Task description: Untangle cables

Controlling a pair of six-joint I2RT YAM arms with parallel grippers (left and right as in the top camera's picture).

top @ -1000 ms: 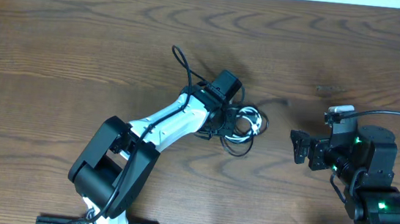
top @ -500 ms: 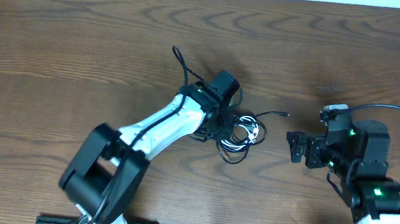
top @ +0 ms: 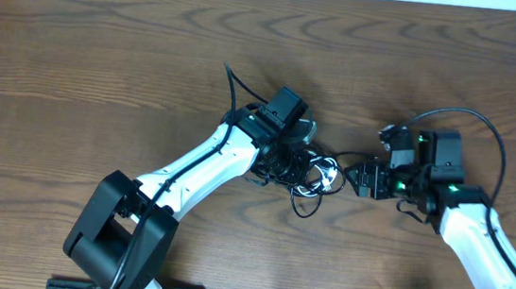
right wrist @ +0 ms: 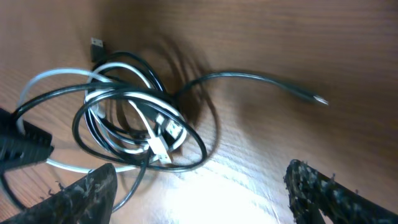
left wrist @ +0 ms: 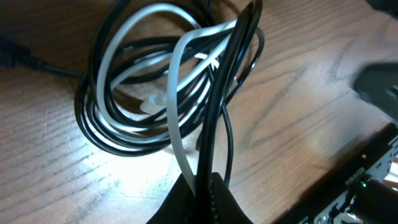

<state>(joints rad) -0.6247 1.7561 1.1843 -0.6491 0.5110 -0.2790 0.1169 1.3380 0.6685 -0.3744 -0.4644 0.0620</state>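
Several cables point(top: 315, 172) coiled, loose black end pointing at right fingers point(right wrist: 81, 196) | left fingers point(left wrist: 227, 205) pinching strands | right fingers wide

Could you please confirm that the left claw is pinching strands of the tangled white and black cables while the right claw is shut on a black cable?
Not quite. The right claw is open: the right wrist view shows its fingers spread wide, gripping nothing. The left claw is indeed pinching strands of the tangled bundle of thin white and black cables.
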